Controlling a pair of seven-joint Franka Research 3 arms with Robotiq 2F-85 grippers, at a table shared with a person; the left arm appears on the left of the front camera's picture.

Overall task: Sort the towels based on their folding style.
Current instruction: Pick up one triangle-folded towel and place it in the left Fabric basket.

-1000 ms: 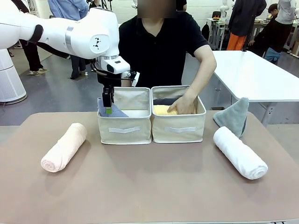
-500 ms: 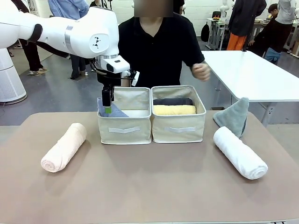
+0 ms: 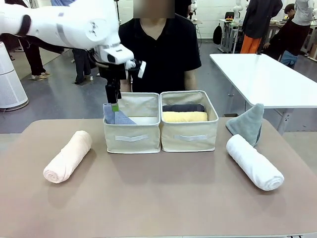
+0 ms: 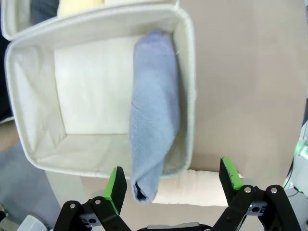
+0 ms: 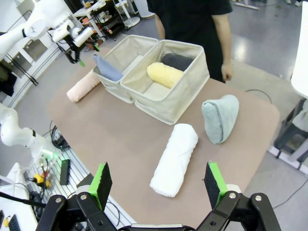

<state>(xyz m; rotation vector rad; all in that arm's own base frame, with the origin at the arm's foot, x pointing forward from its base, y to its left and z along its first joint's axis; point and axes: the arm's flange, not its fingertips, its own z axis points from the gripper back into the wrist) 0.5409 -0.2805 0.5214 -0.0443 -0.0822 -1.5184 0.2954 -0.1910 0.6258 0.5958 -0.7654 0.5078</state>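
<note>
My left gripper [image 3: 113, 100] [image 4: 173, 179] hangs open just above the left basket [image 3: 132, 136] [image 4: 188, 72], with nothing between its fingers. Below it, a light blue triangle-folded towel [image 3: 115, 117] [image 4: 154, 115] leans against that basket's left wall. The right basket [image 3: 189, 136] holds a yellow roll [image 3: 184, 116] [image 5: 165, 74] and a dark grey roll [image 3: 183, 107] [image 5: 177, 61]. On the table lie a pink roll [image 3: 68, 156] [image 5: 83, 86], a white roll [image 3: 254, 161] [image 5: 174, 159] and a grey-teal triangle towel [image 3: 247, 124] [image 5: 220, 117]. My right gripper [image 5: 159, 185] is open, high above the table's right end.
A person in a black shirt [image 3: 158, 49] stands behind the baskets with arms down at the sides. The brown table [image 3: 158, 198] has free room in front of the baskets. A white table [image 3: 267, 79] stands at the back right.
The person's hand has left the right basket and dropped to the side. My left gripper has risen a little above the left basket, still open.
</note>
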